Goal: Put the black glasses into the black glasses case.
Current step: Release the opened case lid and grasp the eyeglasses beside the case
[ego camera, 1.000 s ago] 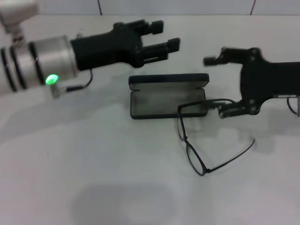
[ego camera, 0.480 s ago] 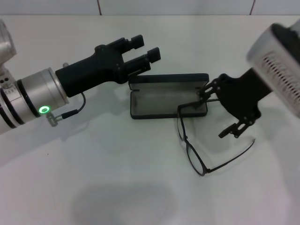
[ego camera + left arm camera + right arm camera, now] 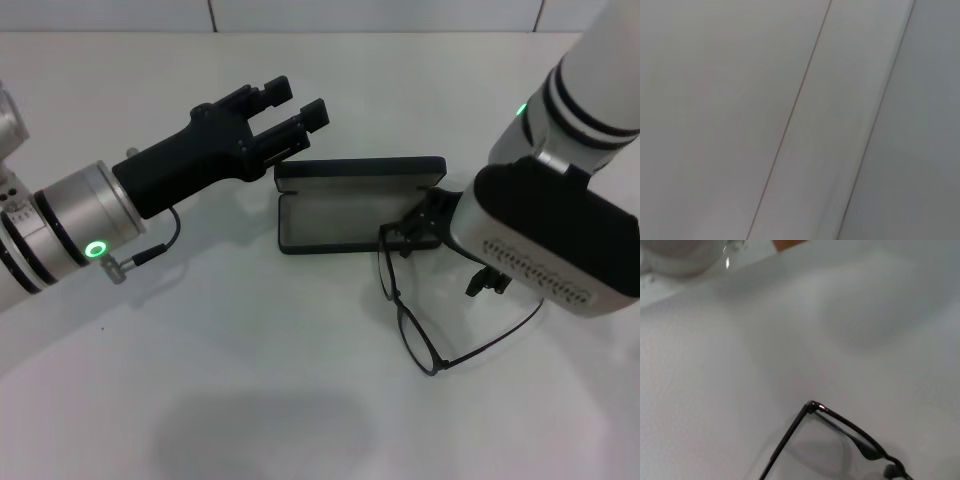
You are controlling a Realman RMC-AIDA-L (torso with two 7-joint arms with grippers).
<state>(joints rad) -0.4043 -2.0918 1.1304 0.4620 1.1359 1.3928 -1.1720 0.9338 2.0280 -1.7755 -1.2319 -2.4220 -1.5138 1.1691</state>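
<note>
Since a second ago the right arm has swung in over the glasses, its pale housing now covering much of the 3 o'clock side of the head view, while the left arm has drawn back a little toward 9 o'clock; the glasses and case lie as they did. Nearest the robot, the black glasses (image 3: 410,300) rest unfolded on the white worktop (image 3: 250,400), front frame running from about 6 o'clock up to the case's right end, one temple stretching out toward 4 o'clock under the right arm. That splayed pose likely explains the approach: a thin wire frame lying flat offers little to pinch except at the hinge corner, and the right wrist view shows just such a corner (image 3: 812,406) below the camera. The right gripper (image 3: 450,250) sits at that upper corner of the frame, next to the case's right end; its jaws stand wide open and hold nothing. Beyond the glasses, the black glasses case (image 3: 355,205) lies open, lid raised at its far edge, grey lining showing and nothing inside; the glasses' far end overlaps its right rim. Farthest, at 10 o'clock from the case, the left gripper (image 3: 290,105) hovers with jaws parted and empty, perhaps waiting to steady the case.
</note>
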